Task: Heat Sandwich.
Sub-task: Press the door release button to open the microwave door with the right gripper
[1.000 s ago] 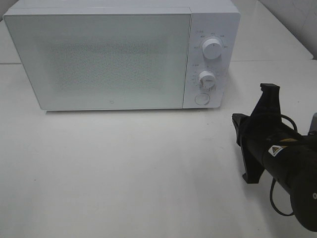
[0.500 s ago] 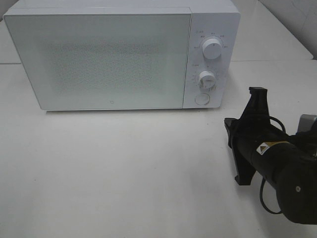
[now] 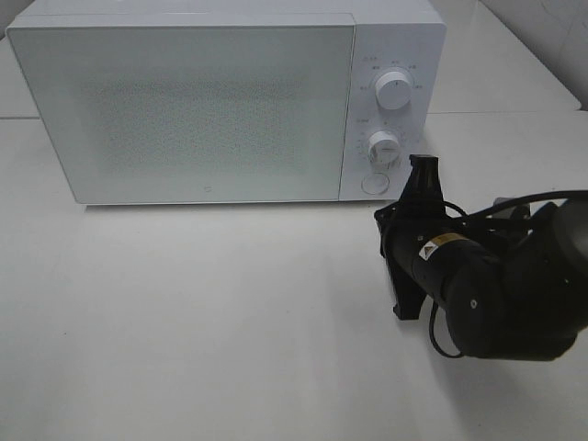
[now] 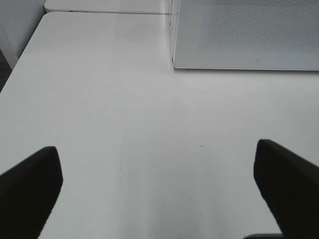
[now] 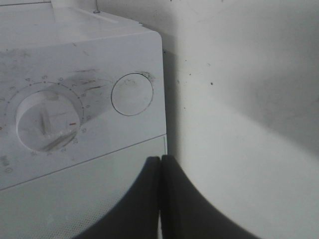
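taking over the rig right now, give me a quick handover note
Left gripper: open, empty, over the table near the microwave.
Right gripper: shut, empty, fingertips close to the round button under the lower dial; cannot tell if they touch.
Sandwich: not in view; the microwave door is shut and hides the inside.
Done: cannot tell.
Left: probably press the button to open the door, then load and heat the sandwich.

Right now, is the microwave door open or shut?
Shut. The microwave door lies flush with the control panel, with no gap at the seam and none of the inside showing.
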Available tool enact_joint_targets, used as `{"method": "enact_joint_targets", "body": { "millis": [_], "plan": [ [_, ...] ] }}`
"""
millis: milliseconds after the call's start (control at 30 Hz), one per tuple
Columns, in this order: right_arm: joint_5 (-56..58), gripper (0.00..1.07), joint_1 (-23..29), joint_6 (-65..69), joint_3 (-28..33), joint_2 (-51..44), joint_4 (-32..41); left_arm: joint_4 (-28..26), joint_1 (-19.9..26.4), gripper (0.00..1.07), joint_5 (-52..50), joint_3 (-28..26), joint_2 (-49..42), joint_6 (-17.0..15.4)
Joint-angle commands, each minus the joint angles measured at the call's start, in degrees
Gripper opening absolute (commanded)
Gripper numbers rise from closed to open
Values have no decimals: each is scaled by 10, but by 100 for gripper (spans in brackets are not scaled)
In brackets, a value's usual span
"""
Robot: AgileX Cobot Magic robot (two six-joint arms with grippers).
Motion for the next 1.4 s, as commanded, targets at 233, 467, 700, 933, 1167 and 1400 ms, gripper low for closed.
{"method": "enact_joint_targets", "body": {
  "millis": [233, 467, 700, 933, 1167, 1400],
  "plan": [
    [23, 0, -54, -11, -62, 27, -57, 1, -3, 100, 0, 1, -4, -2],
    [48, 0, -78, -24, -112, 57, -68, 1, -3, 100, 0, 1, -4, -2],
    [60, 0, -80, -27, -139, 83, -62, 1, -3, 100, 0, 1, -4, -2],
    [42, 0, -87, -30, -166, 109, -51, 1, -3, 100, 0, 1, -4, -2],
    [12, 0, -87, -54, -172, 109, -38, 1, -3, 100, 0, 1, -4, -2],
    [-34, 0, -87, -54, -172, 107, -38, 1, -3, 100, 0, 1, -4, -2]
  ]
}}
